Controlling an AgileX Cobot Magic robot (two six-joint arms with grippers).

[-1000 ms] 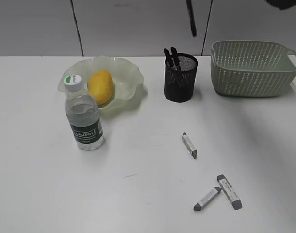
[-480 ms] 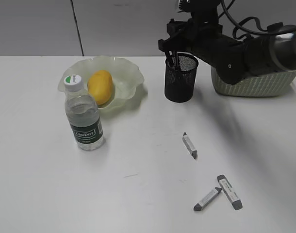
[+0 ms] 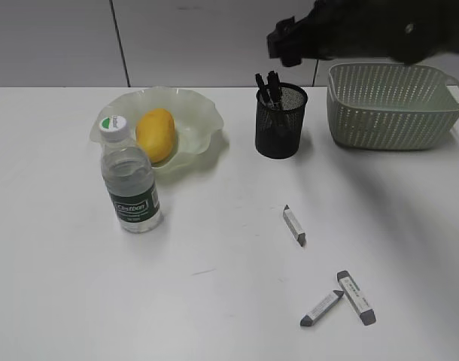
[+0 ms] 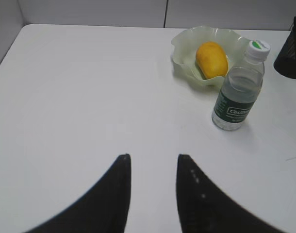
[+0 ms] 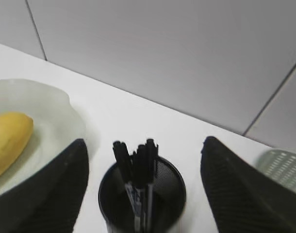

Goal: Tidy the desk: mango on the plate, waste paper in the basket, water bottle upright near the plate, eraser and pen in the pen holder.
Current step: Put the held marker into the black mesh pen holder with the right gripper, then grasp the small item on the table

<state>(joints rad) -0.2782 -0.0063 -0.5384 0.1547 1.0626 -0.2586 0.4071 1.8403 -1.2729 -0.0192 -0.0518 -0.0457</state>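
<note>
**Right gripper spread above the pen cup, erasers waiting below it**

The right gripper (image 5: 144, 187) hangs over the pen holder (image 3: 281, 122) with its jaws spread wide and nothing between them. Directly beneath, several black pens (image 5: 137, 167) stand upright in the mesh cup. In the exterior view the arm is a dark blur above and just right of the cup.

I would judge the erasers to be the next job. Three grey-and-white sticks lie on the desk (image 3: 214, 301), all on the camera side of the gripper and well apart from it. The nearest eraser (image 3: 293, 225) lies below the cup, its long axis running roughly away from the camera with a slight slant. The other two (image 3: 338, 298) lie farther out, splayed in a V with their upper ends close.

The left gripper (image 4: 153, 187) hovers high over bare desk, jaws partly apart and empty. The water bottle (image 4: 237, 86) stands ahead and to its right, the mango (image 4: 211, 59) in the plate (image 4: 184, 43) beyond. The erasers do not show in its view, so the right arm looks better placed.
</note>
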